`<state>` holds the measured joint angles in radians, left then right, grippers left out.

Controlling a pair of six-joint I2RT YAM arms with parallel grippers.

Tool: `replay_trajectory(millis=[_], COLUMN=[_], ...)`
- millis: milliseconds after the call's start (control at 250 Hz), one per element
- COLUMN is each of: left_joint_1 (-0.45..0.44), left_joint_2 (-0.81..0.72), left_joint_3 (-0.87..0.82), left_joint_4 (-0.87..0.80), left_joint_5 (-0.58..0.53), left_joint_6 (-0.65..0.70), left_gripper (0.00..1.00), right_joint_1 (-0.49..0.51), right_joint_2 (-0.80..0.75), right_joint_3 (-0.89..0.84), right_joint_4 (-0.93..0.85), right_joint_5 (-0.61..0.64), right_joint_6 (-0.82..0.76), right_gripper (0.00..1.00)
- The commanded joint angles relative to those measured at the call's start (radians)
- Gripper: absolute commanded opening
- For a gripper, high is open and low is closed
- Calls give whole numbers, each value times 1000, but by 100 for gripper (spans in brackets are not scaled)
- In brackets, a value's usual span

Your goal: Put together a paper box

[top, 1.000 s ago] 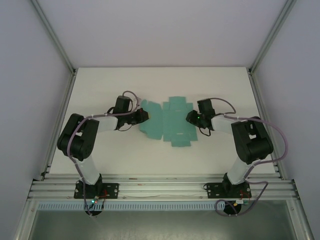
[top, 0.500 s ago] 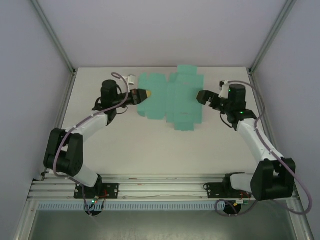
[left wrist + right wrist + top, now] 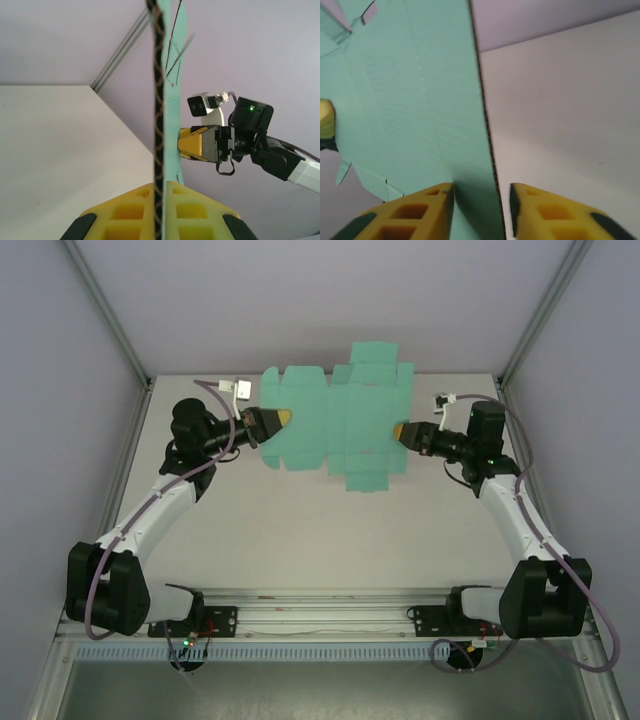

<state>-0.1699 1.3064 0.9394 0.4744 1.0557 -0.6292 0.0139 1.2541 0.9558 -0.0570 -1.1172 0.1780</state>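
Box [image 3: 340, 420]: flat, unfolded teal cutout, broad face toward the overhead camera. It spans the gap between my two grippers over the far half of the table [image 3: 300, 530]. Its top flap overlaps the back wall in that view. No panels are folded up; creases and side flaps are visible.

Left gripper [image 3: 283, 419]: on the left edge of the card. In the left wrist view the card [image 3: 172, 115] runs edge-on straight up from between my yellow fingers [image 3: 160, 192], which are clamped on it with no gap either side.

Right gripper [image 3: 402, 431]: at the right edge of the card, opposite the left one and at about the same height. In the left wrist view its yellow tips [image 3: 187, 145] meet the far side of the sheet.

In the right wrist view the card [image 3: 410, 100] passes down between my fingers [image 3: 481, 187]. It lies against the left-hand pad, and a strip of white table shows between its dark edge and the right-hand pad. So the jaws are parted around the edge, not pinching it.
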Motion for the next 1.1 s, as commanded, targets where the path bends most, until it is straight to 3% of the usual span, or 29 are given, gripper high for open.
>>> replay_trajectory(millis=[0,88,144,176,228,240,380,520,608,696,915,1095], left_joint_1=[4,3,3,4,5,5,4,5,4,1,-57,-87], left_joint_2=[-24,-23,-22,-25,-34,-36,-58,-48,-13,42,233,375], left_joint_3=[-16,-22,-20,-12,-2,1,-9,-34,-35,-23,111,229], left_joint_4=[2,13,-26,-92,-219,-253,-534,-622,-608,-551,-485,-400], left_joint_5=[-29,-35,-68,-109,-212,-243,-625,-730,-674,-540,-327,-211], left_joint_6=[19,11,29,61,122,134,215,231,227,214,194,109], left_gripper=[0,0,0,25,94,99,100,100,100,100,100,100], right_joint_1=[-2,-1,-2,-1,1,2,47,116,162,232,420,495], right_joint_2=[1,-3,-6,-7,-2,-1,58,180,247,290,350,360], right_joint_3=[12,-1,-5,-1,7,10,60,95,125,151,164,96], right_joint_4=[45,73,77,57,-7,-29,-331,-465,-481,-465,-286,-91], right_joint_5=[-112,-152,-139,-126,-102,-91,140,289,440,641,1021,1073], right_joint_6=[-11,-9,-10,-29,-87,-104,-306,-420,-474,-523,-660,-797], right_gripper=[21,0,0,0,0,0,0,0,0,0,1,0])
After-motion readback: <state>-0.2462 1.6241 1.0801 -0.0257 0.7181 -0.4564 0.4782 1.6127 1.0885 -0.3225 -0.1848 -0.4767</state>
